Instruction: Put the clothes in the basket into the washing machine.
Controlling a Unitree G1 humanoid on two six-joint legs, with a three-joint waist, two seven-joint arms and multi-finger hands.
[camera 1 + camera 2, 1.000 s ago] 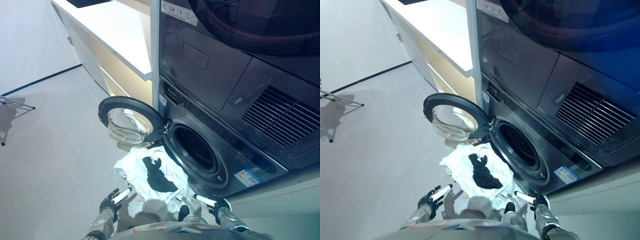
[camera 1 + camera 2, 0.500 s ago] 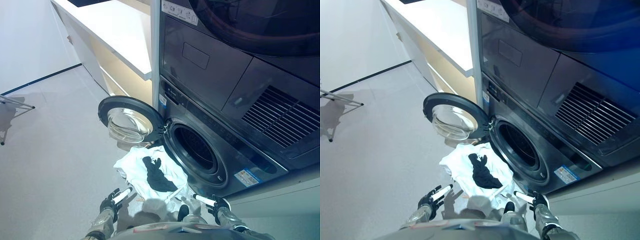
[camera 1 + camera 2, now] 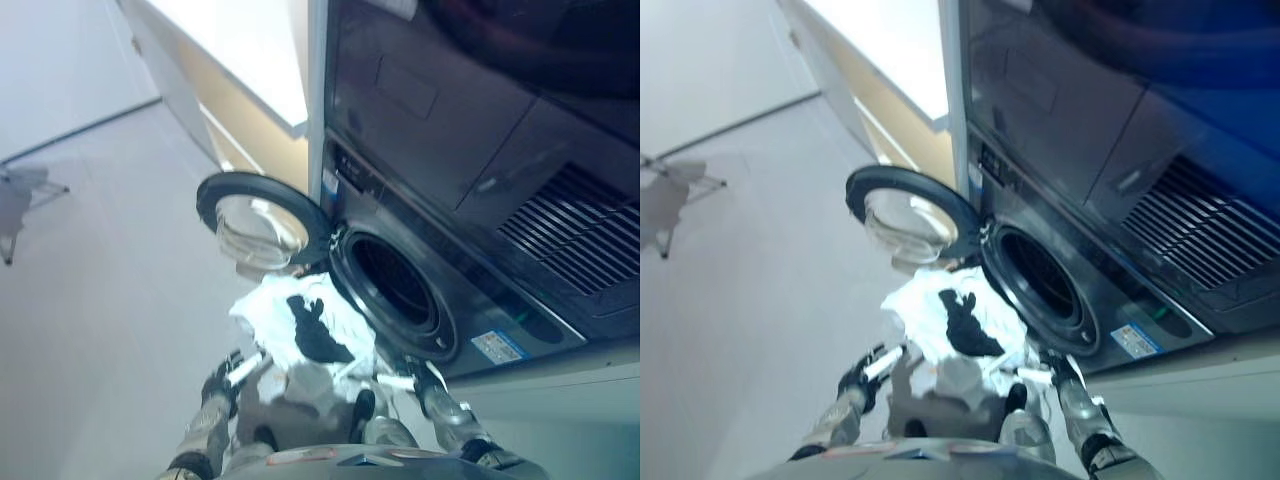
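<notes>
In the left eye view, the washer point(image 3: 420, 300) is seen at 3 o'clock with its door point(image 3: 258, 222) swung open toward 10 o'clock; the drum point(image 3: 392, 283) looks dark, and whether anything lies inside cannot be told. The clothes point(image 3: 300, 335) are heaped just below the drum mouth, white cloth with a black piece point(image 3: 318, 335) on top; the basket under them is hidden. The left robot hand point(image 3: 228, 376) is seen at 7 o'clock of the heap, fingers spread and straight, gripping nothing. The right robot hand point(image 3: 412, 378) is at 5 o'clock of the heap, fingers straight, near the cloth edge. A white bench point(image 3: 255, 50) lies at 12 o'clock.

In the right eye view, the same heap is shown between the two robot hands, beside the open washer.
</notes>
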